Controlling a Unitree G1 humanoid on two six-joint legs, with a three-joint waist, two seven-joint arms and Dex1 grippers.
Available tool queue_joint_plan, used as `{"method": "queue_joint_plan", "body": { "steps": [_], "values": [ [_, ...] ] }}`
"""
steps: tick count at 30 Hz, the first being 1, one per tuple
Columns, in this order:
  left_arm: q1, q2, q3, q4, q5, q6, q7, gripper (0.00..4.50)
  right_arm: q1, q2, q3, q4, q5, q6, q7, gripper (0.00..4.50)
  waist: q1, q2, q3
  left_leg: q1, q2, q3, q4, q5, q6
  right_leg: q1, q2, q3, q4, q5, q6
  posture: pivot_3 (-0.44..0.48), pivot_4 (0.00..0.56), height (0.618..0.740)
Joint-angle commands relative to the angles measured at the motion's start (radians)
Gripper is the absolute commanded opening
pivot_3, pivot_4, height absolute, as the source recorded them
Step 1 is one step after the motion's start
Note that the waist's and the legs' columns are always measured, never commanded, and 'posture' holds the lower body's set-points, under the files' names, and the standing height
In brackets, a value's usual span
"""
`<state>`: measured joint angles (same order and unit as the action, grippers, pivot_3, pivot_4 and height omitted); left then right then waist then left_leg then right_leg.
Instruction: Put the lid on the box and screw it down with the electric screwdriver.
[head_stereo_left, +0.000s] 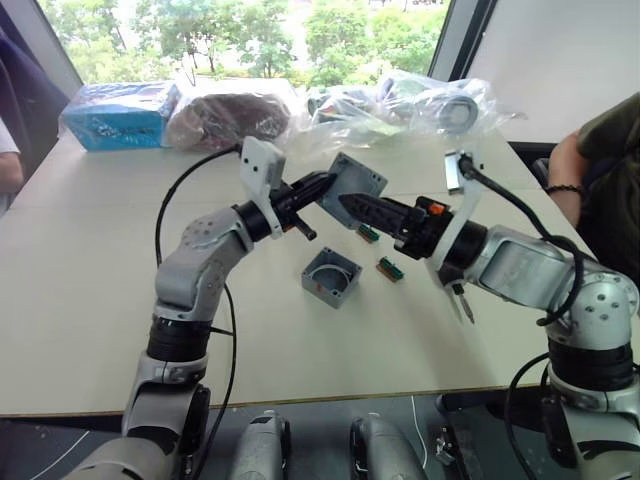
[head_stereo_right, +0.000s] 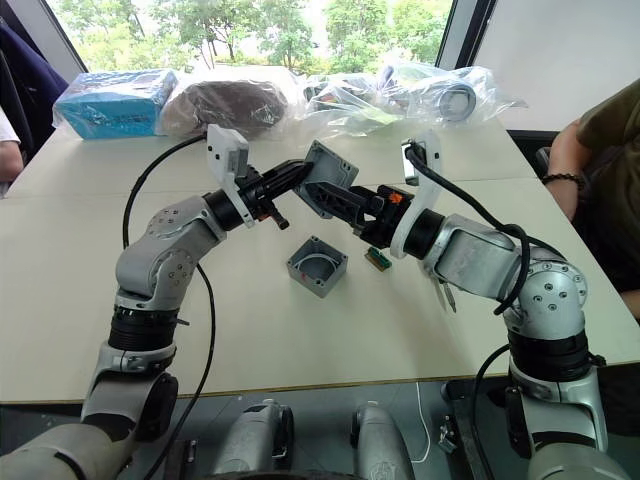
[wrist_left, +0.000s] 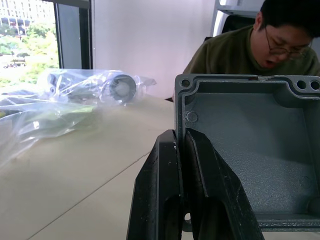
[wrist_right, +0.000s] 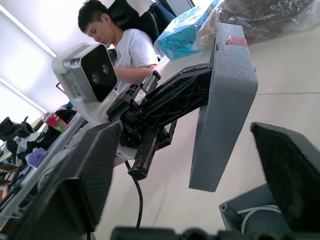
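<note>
Daylight floods in from the window (head_stereo_left: 250, 30), blowing out the foliage. Nearby fingers (wrist_left: 200, 200) look soft, perhaps out of focus.

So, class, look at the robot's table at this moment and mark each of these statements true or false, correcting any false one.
1. The left gripper holds the lid up off the table. True.
2. The box is already closed by the lid. False: the box sits open on the table, with the lid in the air above it.
3. The right gripper is open, close to the lid. True.
4. Two small green-red parts lie inside the box. False: they lie on the table beside it.
5. Clear plastic bags lie at the far end of the table. True.
</note>
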<state>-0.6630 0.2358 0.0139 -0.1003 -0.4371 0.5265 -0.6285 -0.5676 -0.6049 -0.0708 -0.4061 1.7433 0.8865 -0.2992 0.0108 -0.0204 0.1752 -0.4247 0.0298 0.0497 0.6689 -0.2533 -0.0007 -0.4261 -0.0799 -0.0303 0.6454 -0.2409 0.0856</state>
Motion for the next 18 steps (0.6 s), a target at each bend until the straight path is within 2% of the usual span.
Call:
{"method": "queue_joint_plan", "body": {
  "steps": [1, 3, 7, 12, 15, 18],
  "values": [
    [-0.013, 0.007, 0.000, -0.030, 0.002, -0.031, 0.005, 0.00, -0.018, 0.014, 0.000, -0.045, 0.020, -0.030, -0.011, 2.41, 0.000, 0.000, 0.000, 0.000, 0.000, 0.000, 0.000, 0.000, 0.000, 0.000, 0.000, 0.000, 0.000, 0.000, 0.000, 0.000, 0.150, 0.740],
    [-0.012, 0.007, 0.000, -0.031, 0.003, -0.031, 0.009, 0.00, -0.020, 0.020, 0.009, -0.058, 0.023, -0.039, -0.026, 1.58, 0.000, 0.000, 0.000, 0.000, 0.000, 0.000, 0.000, 0.000, 0.000, 0.000, 0.000, 0.000, 0.000, 0.000, 0.000, 0.000, 0.150, 0.740],
    [-0.012, 0.010, 0.003, -0.025, 0.006, -0.029, 0.018, 0.00, -0.029, 0.021, 0.018, -0.062, 0.019, -0.042, -0.040, 0.22, 0.001, 0.000, 0.000, 0.000, 0.000, 0.000, 0.000, 0.000, 0.000, 0.000, 0.000, 0.000, 0.000, 0.000, 0.000, 0.000, 0.150, 0.740],
    [-0.002, 0.036, 0.000, -0.040, -0.013, 0.001, -0.004, 0.00, -0.042, -0.011, 0.018, -0.073, -0.035, -0.026, -0.015, 0.19, 0.000, 0.000, 0.000, 0.000, 0.000, 0.000, 0.000, 0.000, 0.000, 0.000, 0.000, 0.000, 0.000, 0.000, 0.000, 0.000, 0.150, 0.740],
    [0.005, 0.099, 0.004, -0.059, -0.054, 0.056, -0.073, 0.97, -0.061, -0.111, 0.049, -0.119, -0.216, 0.028, 0.069, 0.19, -0.001, 0.001, 0.000, 0.000, 0.000, 0.000, 0.000, 0.000, 0.000, -0.001, 0.000, 0.000, 0.000, 0.000, 0.000, 0.000, 0.150, 0.740],
    [0.003, 0.232, 0.020, -0.072, -0.130, 0.140, -0.223, 2.07, -0.053, -0.291, 0.184, -0.239, -0.597, -0.013, 0.290, 0.19, -0.001, 0.001, 0.001, -0.001, 0.000, -0.001, -0.001, 0.000, 0.000, -0.002, 0.000, 0.000, -0.001, 0.000, 0.000, 0.000, 0.150, 0.740]
  ]
}}
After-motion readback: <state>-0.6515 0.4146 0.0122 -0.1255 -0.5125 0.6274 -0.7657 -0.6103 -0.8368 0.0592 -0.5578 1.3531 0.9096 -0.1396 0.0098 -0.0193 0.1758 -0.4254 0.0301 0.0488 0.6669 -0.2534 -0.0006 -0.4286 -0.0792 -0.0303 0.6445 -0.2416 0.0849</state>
